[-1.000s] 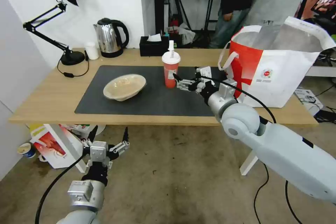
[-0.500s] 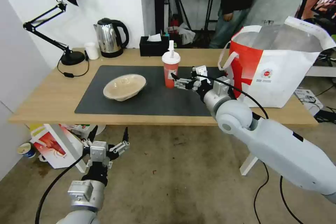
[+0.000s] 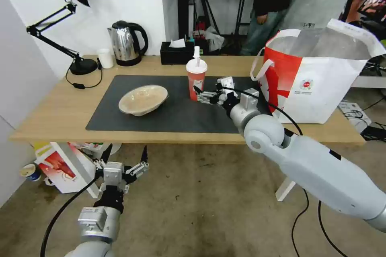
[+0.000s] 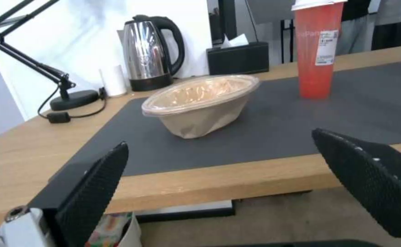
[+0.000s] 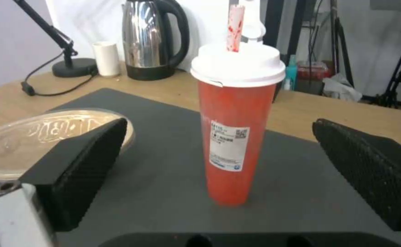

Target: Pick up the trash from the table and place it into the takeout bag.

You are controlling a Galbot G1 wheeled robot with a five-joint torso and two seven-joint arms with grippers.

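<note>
A red drink cup [image 3: 196, 78] with white lid and straw stands upright on the dark mat [image 3: 169, 117] of the table [image 3: 52, 116]. My right gripper [image 3: 207, 89] is open just right of the cup at its lower half. In the right wrist view the cup [image 5: 235, 137] stands a short way beyond the spread fingers [image 5: 81, 161], untouched. A shallow beige bowl [image 3: 143, 99] sits left of the cup. The white and red takeout bag [image 3: 321, 84] stands open at the table's right end. My left gripper [image 3: 126, 151] is held open in front of the table's front edge.
Along the table's back edge stand a steel kettle [image 3: 126, 43], a black desk lamp [image 3: 76, 64], a small white cup [image 3: 106, 58] and a black tissue box [image 3: 177, 53]. A crayfish-print bag [image 3: 60, 166] lies on the floor under the left end.
My right gripper has moved left across the mat, closer to the red cup. The left arm, the cup and the bowl have not moved.
</note>
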